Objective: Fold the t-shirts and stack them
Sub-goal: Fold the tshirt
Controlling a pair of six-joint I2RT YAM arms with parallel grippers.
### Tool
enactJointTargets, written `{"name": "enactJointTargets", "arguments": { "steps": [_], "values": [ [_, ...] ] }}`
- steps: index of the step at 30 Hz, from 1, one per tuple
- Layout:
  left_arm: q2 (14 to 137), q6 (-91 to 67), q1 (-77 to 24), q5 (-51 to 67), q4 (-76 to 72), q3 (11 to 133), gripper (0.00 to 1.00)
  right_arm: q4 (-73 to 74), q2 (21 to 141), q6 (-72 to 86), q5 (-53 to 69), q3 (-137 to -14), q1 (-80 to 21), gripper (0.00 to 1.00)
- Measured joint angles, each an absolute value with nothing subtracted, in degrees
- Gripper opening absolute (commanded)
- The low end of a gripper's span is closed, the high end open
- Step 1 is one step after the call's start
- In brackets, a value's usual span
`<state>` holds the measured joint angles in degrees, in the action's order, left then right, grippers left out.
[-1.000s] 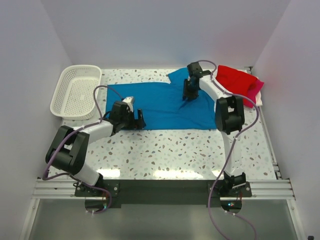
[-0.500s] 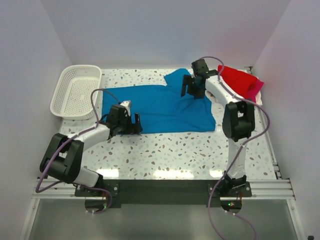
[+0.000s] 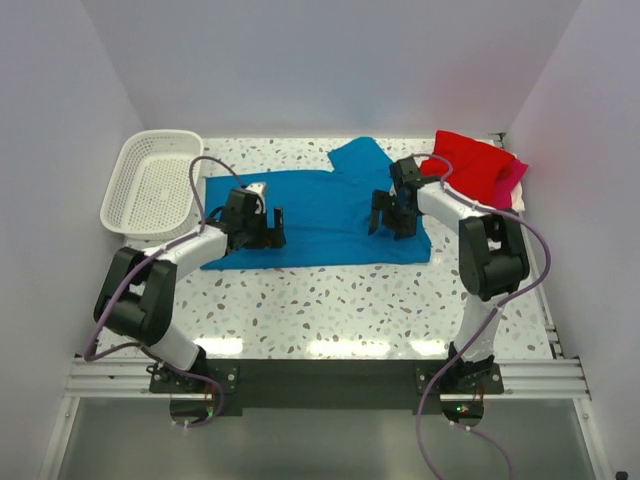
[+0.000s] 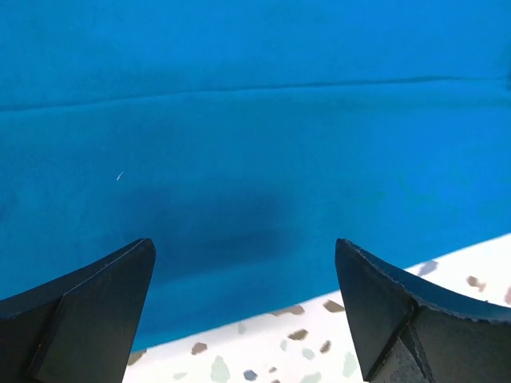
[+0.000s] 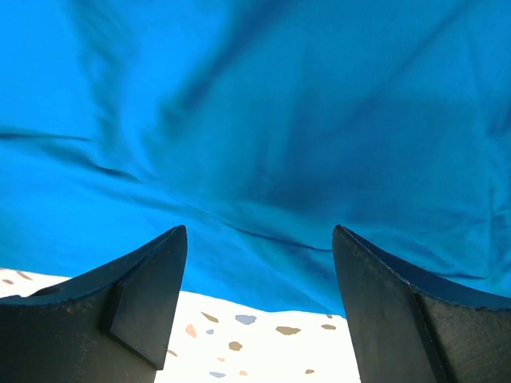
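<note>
The bright blue t-shirt lies spread across the back middle of the speckled table, one sleeve pointing to the back. My left gripper is open and empty just above its left part. My right gripper is open and empty over its right part. In the left wrist view the blue cloth fills the frame, its near edge between my open left gripper. The right wrist view shows wrinkled blue cloth and its hem at my open right gripper. The red t-shirt lies folded on the magenta-pink one at the back right.
A white mesh basket stands at the back left, close to the left arm's cable. White walls close in the table on the left, back and right. Bare speckled tabletop lies between the shirt and the arm bases.
My right gripper has moved from the shirt's back collar area toward the near right part. My left gripper has shifted back over the left part. The blue shirt now lies flatter and wider.
</note>
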<state>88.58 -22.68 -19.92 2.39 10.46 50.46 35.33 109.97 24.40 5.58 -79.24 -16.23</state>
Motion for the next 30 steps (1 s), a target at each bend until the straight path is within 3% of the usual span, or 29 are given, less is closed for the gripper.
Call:
{"name": "enactJointTargets", "arguments": {
  "steps": [5,15,25,30],
  "values": [
    [94.59,-21.3,-19.9,1.08,9.21,50.61,1.0,33.63,110.04,24.49,5.52,-75.2,-16.23,0.77],
    [94.08,-21.3,-19.9,0.8,4.14,48.07,1.0,31.14,106.26,24.86,3.73,-69.23,-16.34,0.78],
    [84.53,-28.32,-20.6,4.89,4.95,39.13,1.0,35.07,93.47,28.6,5.58,-54.24,-16.36,0.8],
    [79.13,-31.53,-21.45,6.11,13.19,37.45,1.0,41.43,90.61,29.36,5.5,-52.23,-16.34,0.81]
  ]
}}
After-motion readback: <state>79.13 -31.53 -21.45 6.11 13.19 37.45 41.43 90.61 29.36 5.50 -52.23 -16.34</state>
